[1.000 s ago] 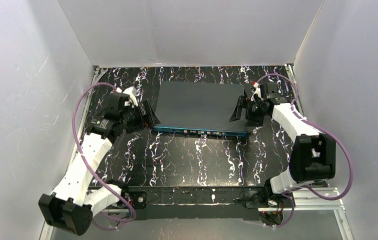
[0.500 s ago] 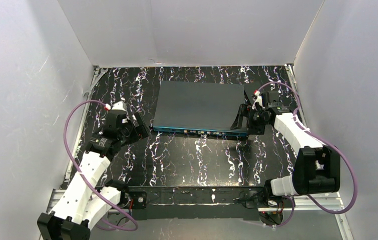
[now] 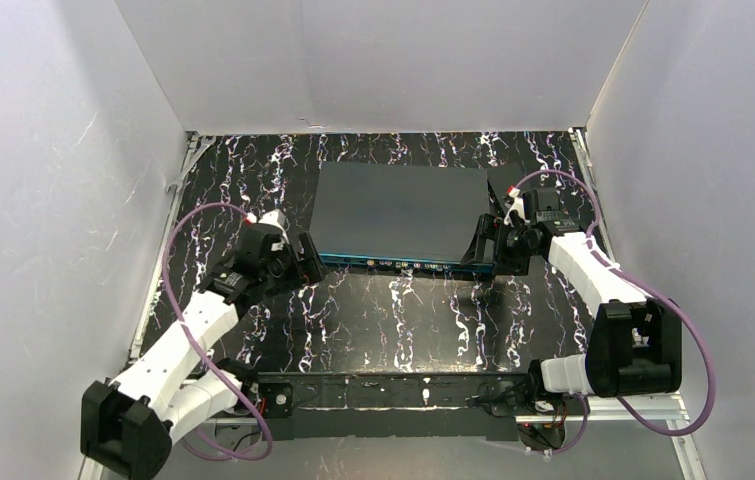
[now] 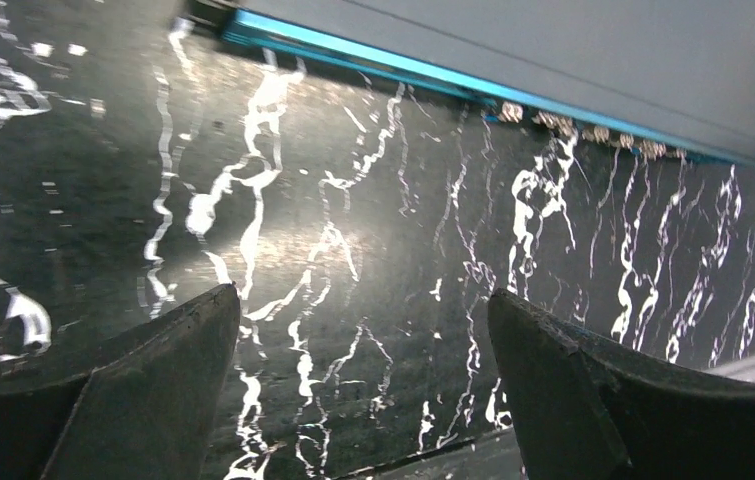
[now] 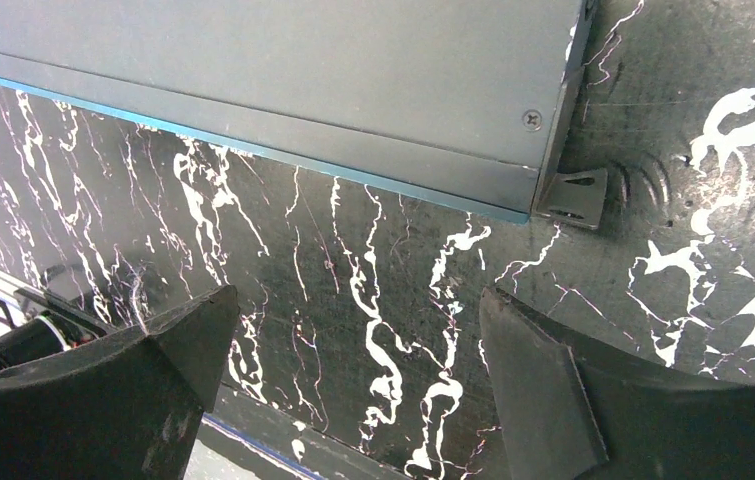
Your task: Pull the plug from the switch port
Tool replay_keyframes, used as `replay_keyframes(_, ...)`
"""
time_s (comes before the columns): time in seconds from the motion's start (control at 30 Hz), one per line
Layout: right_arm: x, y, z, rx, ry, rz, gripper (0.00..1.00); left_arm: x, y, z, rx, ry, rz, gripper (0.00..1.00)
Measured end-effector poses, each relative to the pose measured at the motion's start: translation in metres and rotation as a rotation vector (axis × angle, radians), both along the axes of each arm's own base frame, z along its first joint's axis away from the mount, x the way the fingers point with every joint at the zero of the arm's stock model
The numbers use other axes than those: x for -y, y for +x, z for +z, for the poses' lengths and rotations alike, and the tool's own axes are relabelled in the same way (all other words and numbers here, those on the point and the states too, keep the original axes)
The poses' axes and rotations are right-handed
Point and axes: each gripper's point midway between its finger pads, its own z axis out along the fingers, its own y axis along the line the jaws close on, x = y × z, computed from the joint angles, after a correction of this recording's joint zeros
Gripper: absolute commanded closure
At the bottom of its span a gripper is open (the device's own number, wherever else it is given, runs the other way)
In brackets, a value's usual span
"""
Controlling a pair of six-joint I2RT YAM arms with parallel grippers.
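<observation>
The switch [image 3: 398,210] is a flat dark grey box at the back middle of the table, its teal-blue port edge [image 3: 403,265] facing me. That edge shows in the left wrist view [image 4: 373,62] with a row of small ports [image 4: 593,133]. I see no plug or cable in any port. My left gripper [image 3: 303,262] is open and empty, just off the switch's front left corner. My right gripper [image 3: 480,243] is open and empty at the front right corner, beside the switch's mounting ear [image 5: 573,195].
The table top [image 3: 393,320] is black marble with white veins. White walls stand close on the left, back and right. A metal rail [image 3: 393,390] runs along the near edge between the arm bases.
My left gripper has moved down, just off the front of the switch's left corner. My right gripper has moved from the switch's right side to its front right corner.
</observation>
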Motion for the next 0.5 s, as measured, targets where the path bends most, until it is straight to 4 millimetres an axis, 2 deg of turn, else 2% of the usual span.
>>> replay_keyframes(0.33,-0.001,-0.006,-0.001,-0.005,0.008,0.005,0.01,0.059,-0.004,-0.037,-0.075,0.083,-0.122,0.17)
replay_keyframes(0.5,-0.002,-0.007,0.000,-0.008,0.015,0.009,0.01,0.086,0.006,-0.050,-0.076,0.171,-0.147,0.21)
